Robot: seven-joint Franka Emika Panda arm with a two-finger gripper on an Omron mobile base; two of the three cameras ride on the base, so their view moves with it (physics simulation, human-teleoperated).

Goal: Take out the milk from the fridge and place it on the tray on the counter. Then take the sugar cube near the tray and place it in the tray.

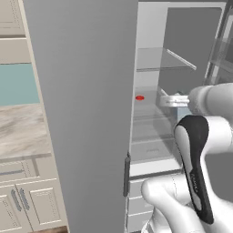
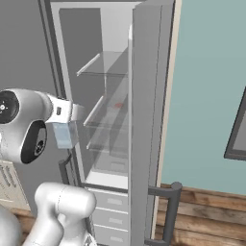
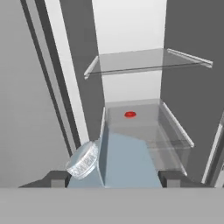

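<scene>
Left to right: we see the fridge [image 1: 86, 104] door swung open, then the milk [image 3: 124, 159] clamped between the gripper [image 3: 114, 177]'s 2 fingers — held upright before the shelves, clear for withdrawal toward the tray.

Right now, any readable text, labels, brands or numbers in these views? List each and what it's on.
Milk cap: raised lettering runs around its rim in the hand view, too blurred to read.
Robot forearm: faint small print along the dark cover, too small to read.
Fridge door, shelves and the small red item on a shelf: no text visible.
</scene>
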